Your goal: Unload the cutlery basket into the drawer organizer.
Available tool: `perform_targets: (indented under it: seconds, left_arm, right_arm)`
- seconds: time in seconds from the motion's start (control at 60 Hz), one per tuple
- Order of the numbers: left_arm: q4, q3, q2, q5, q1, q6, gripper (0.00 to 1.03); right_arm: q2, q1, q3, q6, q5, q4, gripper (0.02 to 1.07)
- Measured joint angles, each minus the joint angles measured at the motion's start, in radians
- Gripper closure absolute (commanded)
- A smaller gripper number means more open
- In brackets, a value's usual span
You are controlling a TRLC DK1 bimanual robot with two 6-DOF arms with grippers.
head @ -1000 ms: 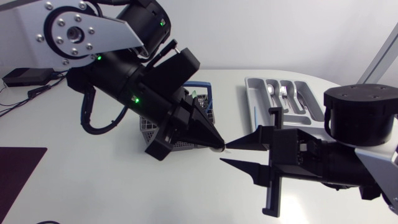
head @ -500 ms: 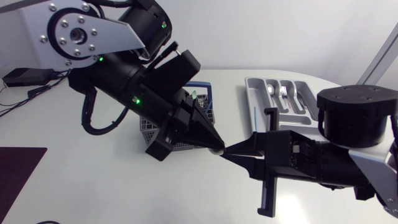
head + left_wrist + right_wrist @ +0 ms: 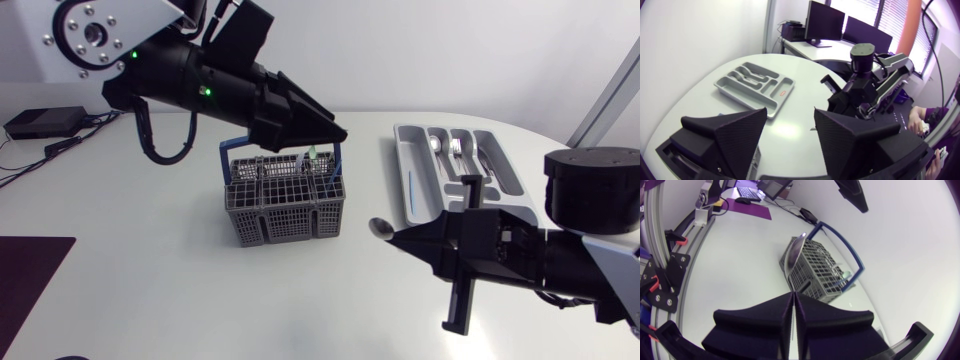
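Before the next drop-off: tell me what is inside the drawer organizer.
The drawer organizer holds silver cutlery in its middle slots. In the head view my right arm covers its near corner; the left wrist view shows the whole organizer, with the cutlery in its slots.
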Motion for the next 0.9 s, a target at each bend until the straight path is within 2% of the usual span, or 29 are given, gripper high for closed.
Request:
perform_targets:
  seconds: [0.167,0.25,0.367,0.783,0.9]
  left_arm:
    - [0.111,-0.072,0.006,-0.180,-0.024,-0.060,0.17]
    - [0.184,-0.111,0.022,-0.298,-0.063,-0.066,0.17]
    - [0.254,-0.146,0.060,-0.396,-0.105,-0.067,0.17]
    - [0.330,-0.176,0.148,-0.553,-0.152,-0.067,0.17]
    - [0.334,-0.176,0.159,-0.579,-0.155,-0.066,0.17]
  right_arm:
    - [0.016,-0.231,-0.024,-0.109,-0.076,-0.006,1.01]
    - [0.045,-0.349,-0.024,-0.170,-0.114,-0.006,1.01]
    - [0.111,-0.474,-0.024,-0.244,-0.147,0.023,1.01]
    - [0.425,-0.708,0.010,-0.420,-0.167,0.220,1.01]
    - [0.511,-0.735,0.045,-0.475,-0.130,0.288,1.01]
